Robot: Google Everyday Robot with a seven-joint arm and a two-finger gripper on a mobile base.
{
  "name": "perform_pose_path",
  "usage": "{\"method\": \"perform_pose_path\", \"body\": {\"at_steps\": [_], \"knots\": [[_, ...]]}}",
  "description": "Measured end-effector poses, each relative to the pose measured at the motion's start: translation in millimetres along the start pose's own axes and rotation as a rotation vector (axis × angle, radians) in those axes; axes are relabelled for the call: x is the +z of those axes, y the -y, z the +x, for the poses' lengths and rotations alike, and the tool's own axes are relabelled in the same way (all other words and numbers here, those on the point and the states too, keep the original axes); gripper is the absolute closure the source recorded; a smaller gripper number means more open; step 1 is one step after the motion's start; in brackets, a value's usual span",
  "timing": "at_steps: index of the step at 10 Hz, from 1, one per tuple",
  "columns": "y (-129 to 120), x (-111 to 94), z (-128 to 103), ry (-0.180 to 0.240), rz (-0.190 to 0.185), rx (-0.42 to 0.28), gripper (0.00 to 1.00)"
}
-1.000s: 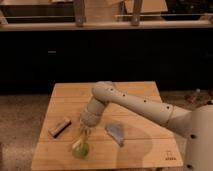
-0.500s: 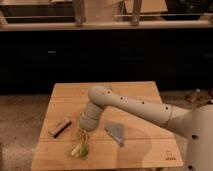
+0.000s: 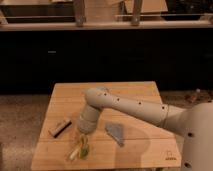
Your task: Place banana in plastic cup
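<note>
The wooden surface (image 3: pixel 145 95) carries an arm (image 3: pixel 130 107) reaching in from the right. Its pincer (image 3: pixel 82 141) points down at the near left; apart or together, I cannot tell. A triangle (image 3: pixel 116 133) lies to its right and a block (image 3: pixel 60 127) to its left. The cup (image 3: pixel 86 150) is just under the pincer, with the banana (image 3: pixel 74 155) just left of the cup.

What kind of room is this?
Probably an indoor robot test area: a wooden table on a speckled floor, and a robot arm whose tool hangs low over the table by a small plastic cup.
</note>
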Motion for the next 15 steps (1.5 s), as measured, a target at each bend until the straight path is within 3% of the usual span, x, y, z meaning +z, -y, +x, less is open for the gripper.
{"method": "perform_pose_path", "body": {"at_steps": [4,7,15], "knots": [[-4.4,-1.2,4.8,0.008,-0.006,0.013,0.44],[-4.9,-1.8,8.2,0.014,-0.005,0.011,0.20],[-3.9,-8.3,15.1,0.020,0.002,-0.007,0.20]]}}
